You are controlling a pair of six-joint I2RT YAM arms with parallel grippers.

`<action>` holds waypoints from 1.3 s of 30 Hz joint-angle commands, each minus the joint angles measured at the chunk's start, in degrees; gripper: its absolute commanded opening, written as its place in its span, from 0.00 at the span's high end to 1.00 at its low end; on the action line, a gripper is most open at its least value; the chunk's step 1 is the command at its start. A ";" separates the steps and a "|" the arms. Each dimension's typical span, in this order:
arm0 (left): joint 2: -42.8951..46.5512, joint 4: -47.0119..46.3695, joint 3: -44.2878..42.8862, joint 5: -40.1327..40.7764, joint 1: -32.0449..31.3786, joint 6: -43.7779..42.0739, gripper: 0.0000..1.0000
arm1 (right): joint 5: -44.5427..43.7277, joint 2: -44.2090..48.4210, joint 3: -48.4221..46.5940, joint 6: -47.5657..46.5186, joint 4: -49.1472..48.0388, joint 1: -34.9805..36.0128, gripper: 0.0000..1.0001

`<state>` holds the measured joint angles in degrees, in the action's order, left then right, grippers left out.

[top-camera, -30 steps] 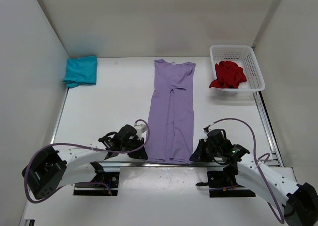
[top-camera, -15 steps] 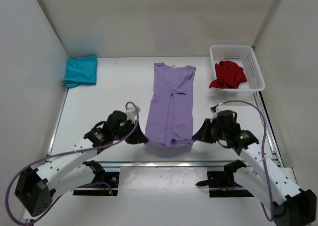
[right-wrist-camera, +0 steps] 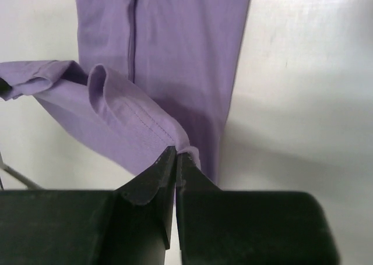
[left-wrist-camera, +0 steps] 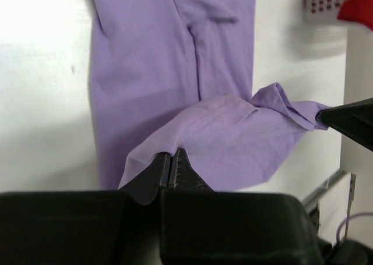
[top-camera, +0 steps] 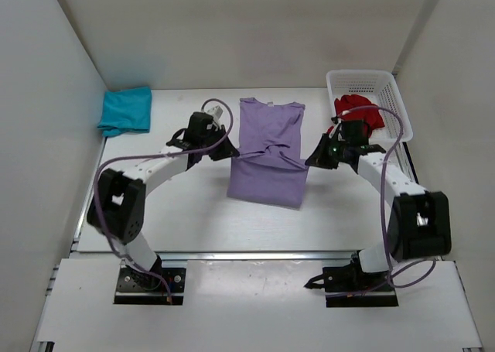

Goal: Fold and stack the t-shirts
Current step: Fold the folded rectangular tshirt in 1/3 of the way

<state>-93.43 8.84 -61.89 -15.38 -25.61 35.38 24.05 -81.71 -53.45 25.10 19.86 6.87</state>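
The lavender t-shirt (top-camera: 267,155) lies lengthwise mid-table, its lower half lifted and carried up over the upper half. My left gripper (top-camera: 230,154) is shut on the hem's left corner (left-wrist-camera: 169,151), and my right gripper (top-camera: 308,162) is shut on the hem's right corner (right-wrist-camera: 185,151). The hem is stretched fairly taut between them (left-wrist-camera: 233,119). The teal t-shirt (top-camera: 126,110) lies folded at the far left. The red t-shirt (top-camera: 357,115) sits crumpled in the white basket (top-camera: 363,80).
The basket stands at the far right corner against the side wall. White walls close in the table on three sides. A metal rail (top-camera: 255,254) runs along the near edge, with both arm bases (top-camera: 147,281) behind it.
Both grippers have carried the lavender shirt's bottom hem from the near edge up toward the shirt's middle, folding it over. The left gripper closed on the cloth at the start.
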 commanded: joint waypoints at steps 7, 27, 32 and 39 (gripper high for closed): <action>-15.28 -0.32 -16.23 1.23 3.10 -0.75 1.00 | 2.65 -19.34 -12.98 -1.38 -9.22 -2.47 1.00; -4.33 -16.73 -1.26 1.05 3.55 4.08 0.55 | -4.10 -17.79 -18.72 -2.34 -10.19 -0.82 0.75; -2.54 -20.97 9.07 2.11 -3.31 3.83 0.57 | -3.04 -11.64 -7.30 0.73 -16.40 5.41 1.00; -7.21 -23.52 16.62 0.27 -2.52 6.02 0.66 | -2.26 -10.13 6.51 1.44 -20.39 8.24 0.99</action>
<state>-100.31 -12.32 -46.74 -14.37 -29.56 40.36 22.55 -91.48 -48.56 26.20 2.52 15.70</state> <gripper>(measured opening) 0.350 0.006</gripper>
